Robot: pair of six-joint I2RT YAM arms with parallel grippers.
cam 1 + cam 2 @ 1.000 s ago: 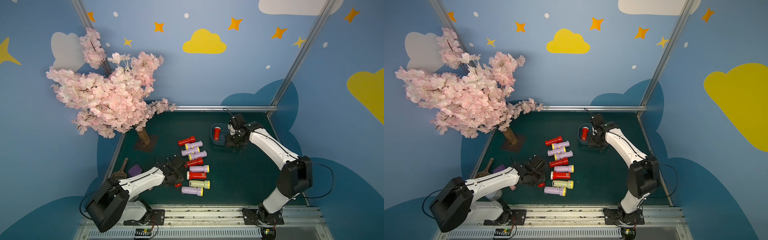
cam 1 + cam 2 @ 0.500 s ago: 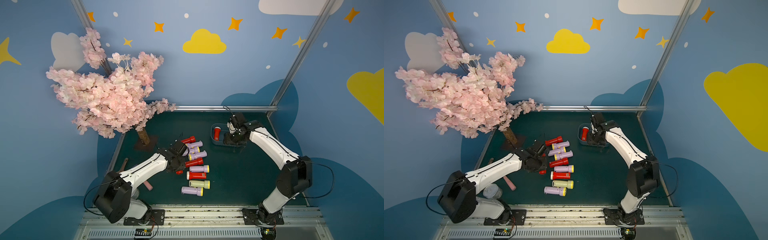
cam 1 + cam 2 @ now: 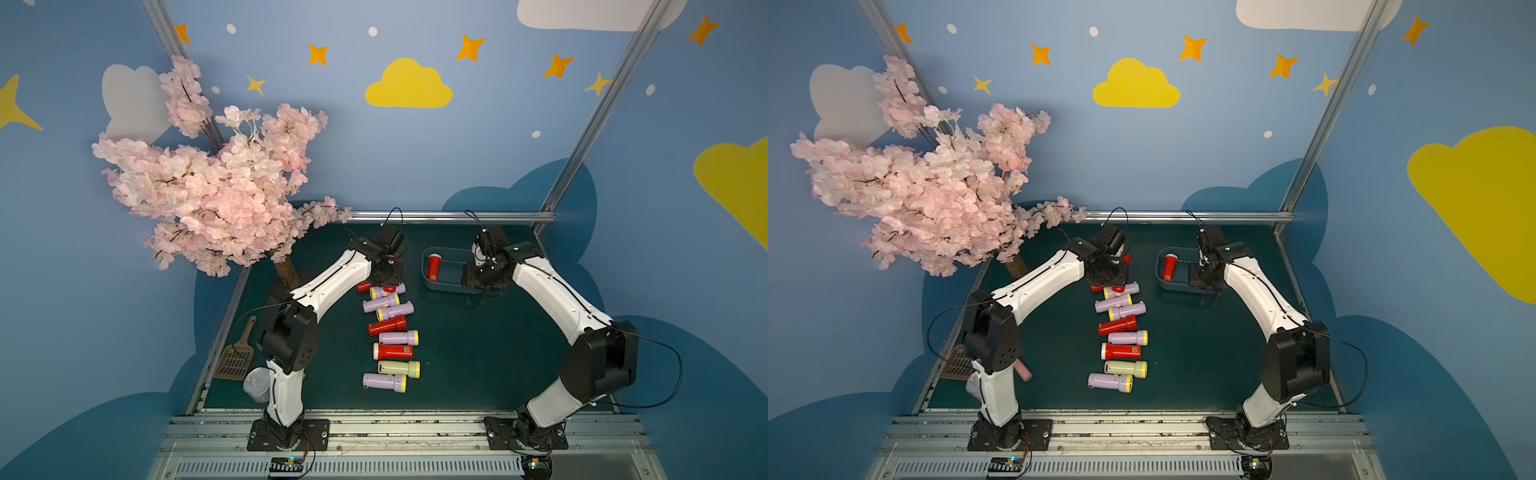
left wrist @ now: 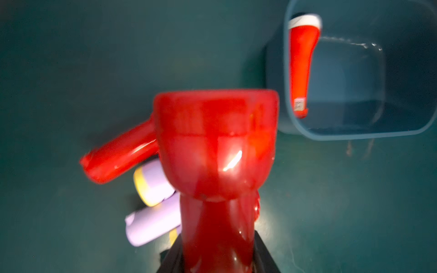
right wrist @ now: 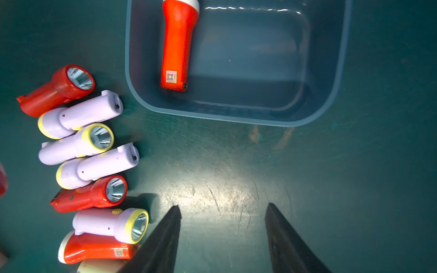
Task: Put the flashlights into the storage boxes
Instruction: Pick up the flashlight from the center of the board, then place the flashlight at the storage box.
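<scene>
My left gripper is shut on a red flashlight, which points head first away from the wrist. In both top views this gripper hangs over the far end of a row of flashlights lying on the green mat: lilac, red and one cream-yellow. The blue-grey storage box lies to its right with one red flashlight along its left wall. My right gripper is open and empty, just outside the box's near rim.
A pink blossom tree stands at the back left, its trunk on the mat. A brown slotted scoop and a silver tin can lie by the left arm's base. A metal rail runs along the front.
The left arm has carried the red flashlight from the near left of the row up and back to the row's far end, closer to the box. The right arm has barely moved.
</scene>
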